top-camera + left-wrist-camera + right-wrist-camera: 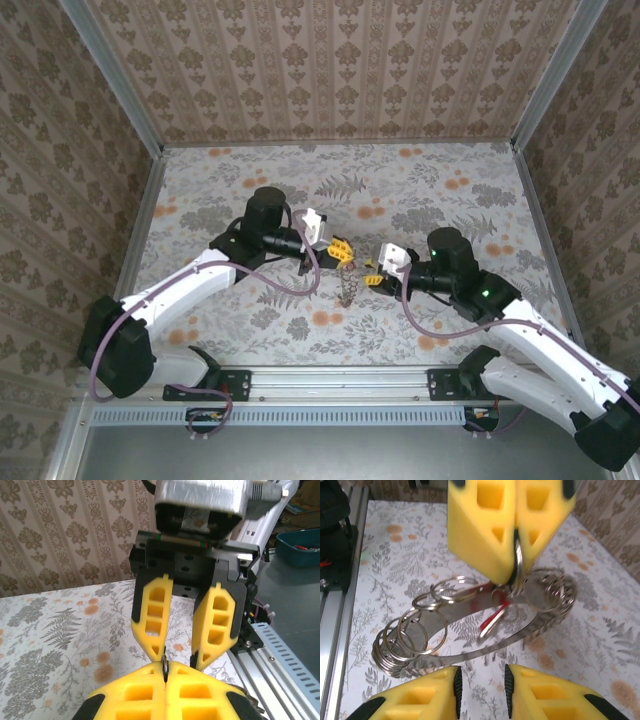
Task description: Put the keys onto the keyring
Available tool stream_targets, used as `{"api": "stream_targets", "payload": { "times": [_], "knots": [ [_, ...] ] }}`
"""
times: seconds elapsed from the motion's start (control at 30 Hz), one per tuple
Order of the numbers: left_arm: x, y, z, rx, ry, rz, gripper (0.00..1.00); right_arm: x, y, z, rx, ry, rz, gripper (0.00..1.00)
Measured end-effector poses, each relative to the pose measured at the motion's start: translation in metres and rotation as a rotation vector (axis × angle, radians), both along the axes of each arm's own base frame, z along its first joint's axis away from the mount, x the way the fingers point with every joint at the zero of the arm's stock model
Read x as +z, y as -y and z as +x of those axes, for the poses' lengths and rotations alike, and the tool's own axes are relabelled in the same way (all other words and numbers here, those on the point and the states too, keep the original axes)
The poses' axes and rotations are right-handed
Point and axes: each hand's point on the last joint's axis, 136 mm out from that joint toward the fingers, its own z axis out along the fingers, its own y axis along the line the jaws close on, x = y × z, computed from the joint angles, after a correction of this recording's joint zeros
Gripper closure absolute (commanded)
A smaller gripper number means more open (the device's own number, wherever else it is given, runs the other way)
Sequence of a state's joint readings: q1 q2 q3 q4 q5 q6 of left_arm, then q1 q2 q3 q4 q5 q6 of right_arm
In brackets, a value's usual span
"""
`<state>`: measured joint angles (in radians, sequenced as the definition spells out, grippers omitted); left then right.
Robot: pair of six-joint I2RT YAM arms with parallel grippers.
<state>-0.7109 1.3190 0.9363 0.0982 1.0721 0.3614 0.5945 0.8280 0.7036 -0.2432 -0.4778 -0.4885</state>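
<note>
No text, label, brand, number or sign can be read. The wallpaper [330, 60] and the table cover [420, 190] carry only floral and fern ornament.

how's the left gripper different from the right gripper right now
The left gripper has its jaws shut on a ring of the keyring. The right gripper has its jaws apart with nothing between them. In the top view the left gripper sits slightly farther back than the right gripper. Both are yellow at the tips and point toward each other, close together.
</note>
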Motion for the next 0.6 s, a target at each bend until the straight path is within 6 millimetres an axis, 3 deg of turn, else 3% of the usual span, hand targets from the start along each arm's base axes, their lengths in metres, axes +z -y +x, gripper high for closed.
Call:
{"api": "stream_targets", "payload": {
  "times": [0.2,0.6],
  "knots": [
    [-0.002,0.000,-0.003,-0.009,-0.021,-0.009,1.00,0.018,-0.003,0.003,-0.005,0.042,0.062,0.76],
    [0.003,0.006,-0.010,-0.031,-0.006,-0.033,1.00,0.006,-0.021,0.012,0.038,-0.033,0.086,0.96]
  ]
}}
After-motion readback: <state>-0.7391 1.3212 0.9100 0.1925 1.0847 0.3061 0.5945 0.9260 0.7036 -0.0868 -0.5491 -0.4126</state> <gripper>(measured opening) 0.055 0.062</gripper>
